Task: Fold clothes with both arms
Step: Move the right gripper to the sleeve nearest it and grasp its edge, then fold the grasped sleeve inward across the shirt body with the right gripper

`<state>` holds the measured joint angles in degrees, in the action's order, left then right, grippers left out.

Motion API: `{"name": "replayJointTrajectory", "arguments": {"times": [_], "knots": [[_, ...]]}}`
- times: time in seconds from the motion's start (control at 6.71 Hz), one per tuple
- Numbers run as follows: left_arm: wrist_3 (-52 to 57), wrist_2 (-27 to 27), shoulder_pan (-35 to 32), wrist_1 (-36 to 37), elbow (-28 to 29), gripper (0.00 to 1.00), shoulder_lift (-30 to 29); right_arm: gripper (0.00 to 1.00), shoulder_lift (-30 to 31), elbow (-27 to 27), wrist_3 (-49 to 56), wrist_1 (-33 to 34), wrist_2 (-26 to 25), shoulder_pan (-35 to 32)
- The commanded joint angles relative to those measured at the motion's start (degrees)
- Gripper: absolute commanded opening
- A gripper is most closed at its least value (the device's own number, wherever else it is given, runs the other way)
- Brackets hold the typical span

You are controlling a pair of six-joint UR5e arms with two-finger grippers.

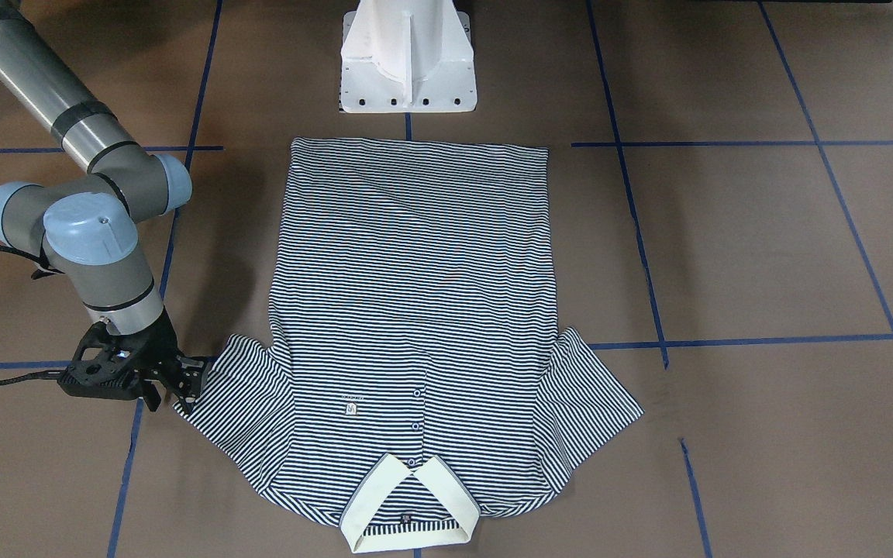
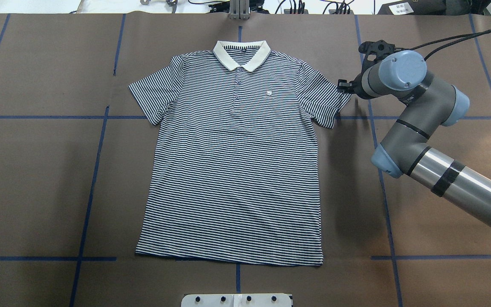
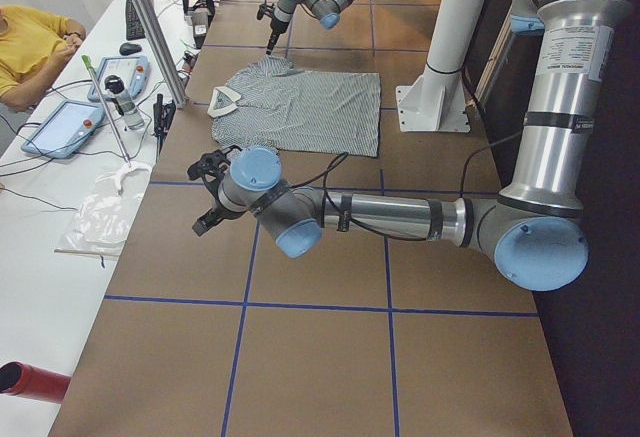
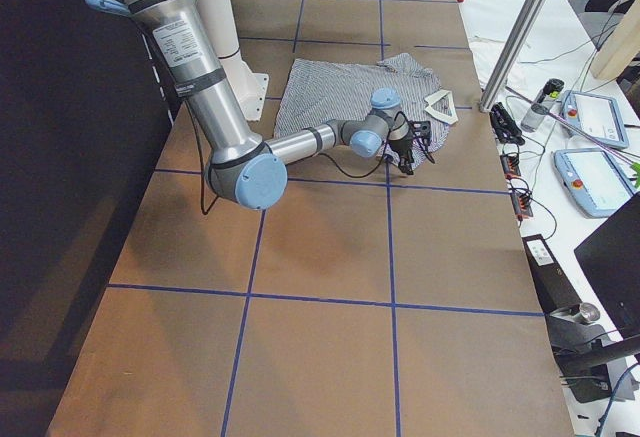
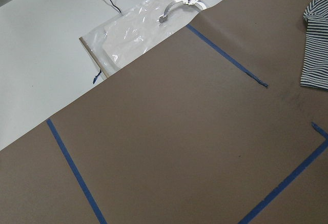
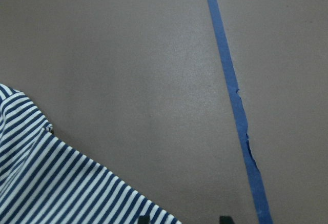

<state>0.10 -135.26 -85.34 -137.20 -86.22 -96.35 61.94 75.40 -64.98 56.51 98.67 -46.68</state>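
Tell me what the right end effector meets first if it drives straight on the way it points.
Probably the brown table cover, just beside the sleeve hem of the polo shirt. The right end effector points down there, half open and closing, and may catch the striped edge; depth is unclear.

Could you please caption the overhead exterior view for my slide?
Striped polo shirt lies flat; the right gripper is beside its sleeve.
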Motion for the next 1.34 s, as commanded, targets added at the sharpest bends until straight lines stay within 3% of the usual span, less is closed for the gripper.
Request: {"name": "replayJointTrajectory", "arguments": {"times": [0.0, 0.74, 0.89, 1.04, 1.19], "knots": [[0.2, 0.0, 0.0, 0.0, -0.1, 1.00, 0.1, 0.54, -0.1, -0.3, -0.1, -0.1, 0.0, 0.1], [0.2, 0.0, 0.0, -2.5, 1.1, 1.00, 0.8, 0.48, -0.1, -1.1, 0.0, 0.0, 0.0, 0.9], [0.2, 0.0, 0.0, -2.6, 1.1, 1.00, 0.8, 0.36, -0.1, -1.1, -0.1, 0.0, 0.0, 0.8], [0.2, -0.1, 0.0, -2.7, 1.1, 1.00, 0.8, 0.06, -0.4, -1.0, -0.3, 0.0, 0.0, 0.8], [0.2, 0.0, 0.0, -2.7, 1.1, 1.00, 0.8, 0.00, -1.1, -1.0, -0.2, 0.0, 0.0, 0.8]]}}
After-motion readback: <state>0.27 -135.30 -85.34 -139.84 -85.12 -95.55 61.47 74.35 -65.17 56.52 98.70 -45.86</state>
